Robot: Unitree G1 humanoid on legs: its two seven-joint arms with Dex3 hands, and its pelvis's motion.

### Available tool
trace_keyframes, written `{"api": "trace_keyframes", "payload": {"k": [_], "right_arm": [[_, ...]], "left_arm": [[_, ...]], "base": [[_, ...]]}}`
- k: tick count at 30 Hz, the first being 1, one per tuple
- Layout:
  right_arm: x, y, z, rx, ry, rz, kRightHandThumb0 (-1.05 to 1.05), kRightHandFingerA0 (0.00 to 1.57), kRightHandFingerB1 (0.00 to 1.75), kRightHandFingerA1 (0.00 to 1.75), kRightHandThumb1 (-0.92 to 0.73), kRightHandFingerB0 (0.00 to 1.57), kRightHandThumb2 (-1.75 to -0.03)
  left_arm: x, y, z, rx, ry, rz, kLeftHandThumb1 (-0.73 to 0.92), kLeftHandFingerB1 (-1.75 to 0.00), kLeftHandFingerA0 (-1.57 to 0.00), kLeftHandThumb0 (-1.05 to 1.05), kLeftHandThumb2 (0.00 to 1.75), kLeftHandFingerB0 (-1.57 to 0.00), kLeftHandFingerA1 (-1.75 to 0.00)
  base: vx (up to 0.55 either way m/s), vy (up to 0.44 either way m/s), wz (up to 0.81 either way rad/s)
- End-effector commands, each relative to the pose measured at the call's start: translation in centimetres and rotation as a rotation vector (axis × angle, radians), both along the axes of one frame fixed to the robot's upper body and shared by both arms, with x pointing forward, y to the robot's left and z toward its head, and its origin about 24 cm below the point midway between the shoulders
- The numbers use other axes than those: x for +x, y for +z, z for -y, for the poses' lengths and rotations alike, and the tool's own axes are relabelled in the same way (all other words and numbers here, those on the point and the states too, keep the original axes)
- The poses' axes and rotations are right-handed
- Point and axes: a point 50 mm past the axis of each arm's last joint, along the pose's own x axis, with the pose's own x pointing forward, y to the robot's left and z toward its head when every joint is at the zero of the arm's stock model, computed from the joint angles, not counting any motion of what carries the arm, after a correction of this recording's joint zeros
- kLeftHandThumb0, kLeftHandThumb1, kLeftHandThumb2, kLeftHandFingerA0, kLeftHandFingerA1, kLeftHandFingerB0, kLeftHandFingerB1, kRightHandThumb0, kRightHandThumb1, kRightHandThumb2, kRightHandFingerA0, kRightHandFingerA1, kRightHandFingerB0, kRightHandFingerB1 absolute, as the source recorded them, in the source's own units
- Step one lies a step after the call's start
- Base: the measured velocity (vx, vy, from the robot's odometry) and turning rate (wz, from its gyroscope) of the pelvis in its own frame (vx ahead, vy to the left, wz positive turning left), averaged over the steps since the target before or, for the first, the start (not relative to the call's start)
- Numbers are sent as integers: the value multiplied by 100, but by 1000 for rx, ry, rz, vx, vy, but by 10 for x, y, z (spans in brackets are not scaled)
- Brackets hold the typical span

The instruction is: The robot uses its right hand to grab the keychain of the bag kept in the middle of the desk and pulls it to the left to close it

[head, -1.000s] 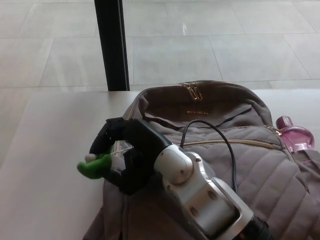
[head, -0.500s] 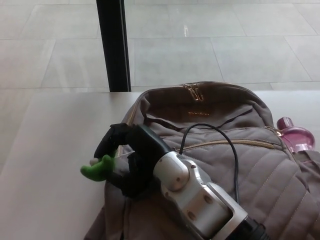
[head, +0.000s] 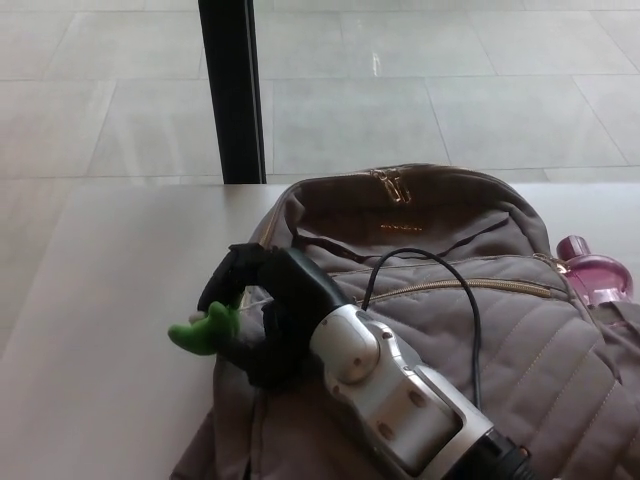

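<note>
A taupe quilted backpack point(head: 470, 300) lies flat on the white desk point(head: 100, 330), its gold zipper line point(head: 460, 287) running across the front pocket. My right hand point(head: 262, 315) comes in from the lower right and sits at the bag's left edge. Its black fingers are curled around a small green keychain point(head: 207, 328) that sticks out to the left over the desk. A black cable point(head: 455, 285) loops from my forearm over the bag. My left hand does not show.
A pink bottle top point(head: 590, 268) pokes out at the bag's right side. A black post point(head: 232, 90) stands behind the desk, with pale floor tiles point(head: 420, 90) beyond. Bare desk surface stretches to the left of the bag.
The picture has shifted a little rightward and down. My right hand still holds the green keychain, which now points more upward and sits slightly closer to the bag.
</note>
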Motion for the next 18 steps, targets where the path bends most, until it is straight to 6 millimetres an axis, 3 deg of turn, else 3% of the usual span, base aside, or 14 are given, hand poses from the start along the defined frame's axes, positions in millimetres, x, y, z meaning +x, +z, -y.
{"api": "trace_keyframes", "payload": {"k": [1,3,5,6,7,8,9,10,12,13,14,15,16,18], "right_arm": [[-62,21,-117,190,192,-224,-42,119,132,175,-54,74,-128],[-61,20,-114,190,220,-199,-42,101,115,175,-53,69,-125],[-57,18,-107,166,281,-174,-35,94,134,166,-41,77,-137],[-54,19,-103,112,297,-175,-39,91,116,123,-56,54,-103],[-50,24,-98,65,343,-199,-51,56,77,97,-71,23,-67],[-45,29,-90,-13,412,-161,-60,34,52,75,-64,6,-59],[-42,33,-86,-42,443,-146,-82,30,10,66,-53,0,-89],[-33,44,-69,-67,490,-158,-90,2,0,30,-51,0,-87],[-27,50,-56,-67,505,-176,-96,0,0,15,-54,0,-90],[-22,58,-43,-70,513,-170,-90,0,0,0,-53,0,-67],[-19,62,-34,-67,517,-164,-100,0,0,19,-57,0,-95],[-11,71,-12,-66,497,-178,-95,0,0,15,-56,0,-94],[-7,75,1,-67,489,-182,-97,0,0,0,-53,0,-58],[-2,84,25,-89,468,-170,-97,0,0,0,-54,0,-58]], "left_arm": [[-4,-4,-1,-26,14,-26,92,-45,-49,-94,82,-47,-55],[-4,-4,-1,-26,15,-30,92,-44,-49,-96,81,-48,-54],[-5,-5,0,-31,19,-31,92,-42,-52,-94,83,-47,-54],[-5,-5,0,-33,27,-34,92,-44,-50,-96,80,-48,-54],[-5,-5,-1,-28,25,-39,92,-44,-50,-96,81,-48,-54],[-5,-5,-1,-25,23,-40,92,-44,-50,-95,82,-48,-55],[-5,-5,-1,-25,22,-38,92,-45,-48,-95,81,-47,-55],[-7,-4,-2,-23,22,-39,92,-44,-50,-94,80,-49,-55],[-9,-5,-2,-26,25,-40,92,-44,-50,-93,79,-49,-55],[-10,-6,-2,-28,33,-41,92,-44,-51,-92,81,-50,-56],[-11,-5,-2,-26,33,-37,92,-43,-54,-94,83,-53,-57],[-12,-5,-3,-23,37,-37,84,-46,-54,-99,94,-51,-60],[-12,-5,-3,-18,38,-39,92,-42,-56,-93,84,-56,-56],[-16,-4,-4,-9,40,-40,92,-45,-54,-92,80,-55,-57]], "base": [[0,0,0],[0,0,0],[0,0,0],[0,0,0],[0,0,0],[0,0,0],[0,0,0],[0,0,0],[0,0,0],[0,0,0],[0,0,0],[0,0,0],[0,0,0],[0,0,0]]}}
